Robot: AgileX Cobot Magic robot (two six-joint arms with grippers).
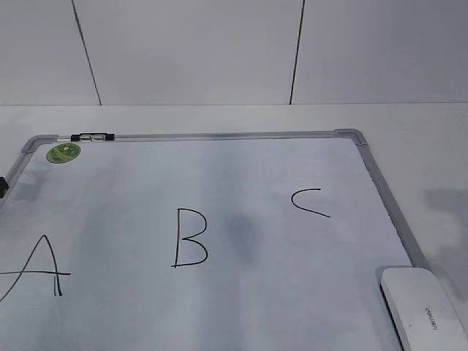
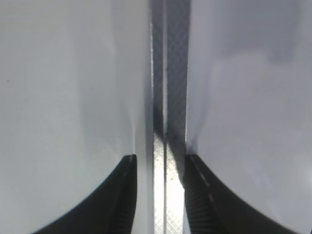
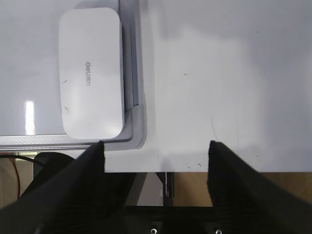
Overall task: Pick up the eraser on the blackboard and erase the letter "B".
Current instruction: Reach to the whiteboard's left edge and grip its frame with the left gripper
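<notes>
The eraser (image 1: 424, 311), a white rounded block with grey lettering, lies on the blackboard's near right corner. The blackboard (image 1: 219, 136) is a white board in a grey frame. The letter "B" (image 1: 190, 238) is drawn in black at its middle. In the right wrist view the eraser (image 3: 91, 73) lies ahead and to the left of my right gripper (image 3: 156, 146), which is open, empty and over the bare table beside the board's corner (image 3: 139, 122). My left gripper (image 2: 160, 163) is open and straddles the board's frame (image 2: 168, 73). Only a dark bit of it shows in the exterior view (image 1: 2, 186).
A black "A" (image 1: 40, 267) is at the board's left and a curved "C" (image 1: 311, 202) at its right. A round green sticker (image 1: 63, 153) and a small black-and-white clip (image 1: 93, 137) sit at the far left corner. The table's front edge (image 3: 195, 171) lies under the right gripper.
</notes>
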